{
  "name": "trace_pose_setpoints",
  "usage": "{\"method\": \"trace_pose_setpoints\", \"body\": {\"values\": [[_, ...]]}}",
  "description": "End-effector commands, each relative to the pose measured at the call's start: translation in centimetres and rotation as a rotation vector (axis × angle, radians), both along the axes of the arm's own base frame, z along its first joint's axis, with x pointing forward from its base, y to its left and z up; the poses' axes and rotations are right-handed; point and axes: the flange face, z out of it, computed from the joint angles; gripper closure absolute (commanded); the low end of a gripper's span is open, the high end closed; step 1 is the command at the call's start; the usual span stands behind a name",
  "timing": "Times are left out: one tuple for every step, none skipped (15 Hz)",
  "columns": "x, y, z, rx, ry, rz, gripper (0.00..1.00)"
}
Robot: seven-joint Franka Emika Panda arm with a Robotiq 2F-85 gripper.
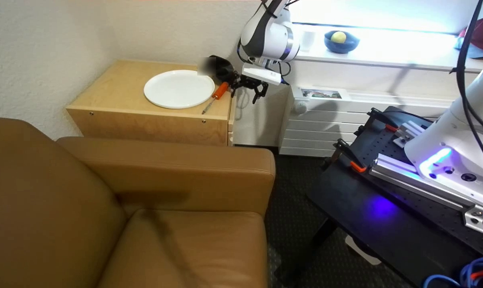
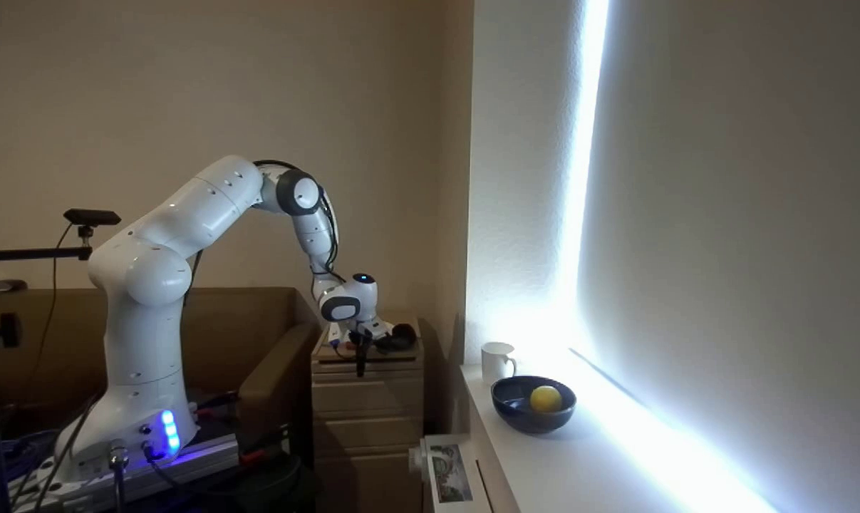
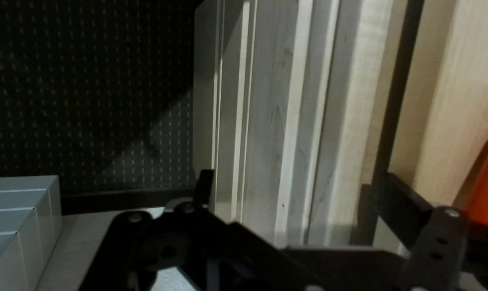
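Claw [image 3: 297, 182] is spread wide and I don't see anything gripped in it. It hangs at the right end of the wooden drawer cabinet [image 1: 113, 90], so in an exterior view the cabinet sits just left of it. Wrist view is the useful one: the drawer fronts [image 3: 284, 121] show between the fingertips, and their long edges run crosswise to the line joining the two fingers. The finger on the right looks super close to the cabinet's top edge, but touching or not? Can't tell tbh.

Also just left of the claw: a screwdriver [image 1: 220, 91] lying on the cabinet top. Its orange handle end is the one closest to the claw, and its long axis slants from there toward the near left. Only one arm around, so no debate about which is nearer.

Headcount: one cabinet (can't get a clean count of the drawers), one screwdriver, one white plate [image 1: 179, 89] left of it, one black roundish thing [image 1: 224, 72] on the far side, partly blurred so no clue what it is. Over on the windowsill [image 1: 393, 50]: one white mug [image 2: 496, 362], one dark bowl [image 2: 531, 422] with one round yellow thing [image 2: 546, 399] in it, and what looks like one maroon cap [image 1: 481, 34] way off to the right.
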Motion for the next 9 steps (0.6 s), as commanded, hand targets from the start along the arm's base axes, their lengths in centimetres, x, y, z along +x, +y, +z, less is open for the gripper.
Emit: {"method": "trace_pose_setpoints", "body": {"values": [[1.71, 0.08, -1.49, -0.015, -0.039, -0.041, 0.0], [1.88, -0.09, -1.89, -0.022, -0.041, -0.046, 0.0], [1.85, -0.19, -2.22, -0.025, -0.041, -0.053, 0.0], [1.92, -0.42, -2.14, -0.024, -0.05, -0.054, 0.0], [2.09, -0.49, -2.15, -0.026, -0.055, -0.06, 0.0], [2.0, -0.4, -2.21, -0.026, -0.06, -0.06, 0.0], [2.11, -0.43, -2.13, -0.024, -0.077, -0.057, 0.0], [2.08, -0.34, -2.05, -0.027, -0.089, -0.055, 0.0], [2.05, -0.43, -2.12, -0.03, -0.087, -0.057, 0.0]]}}
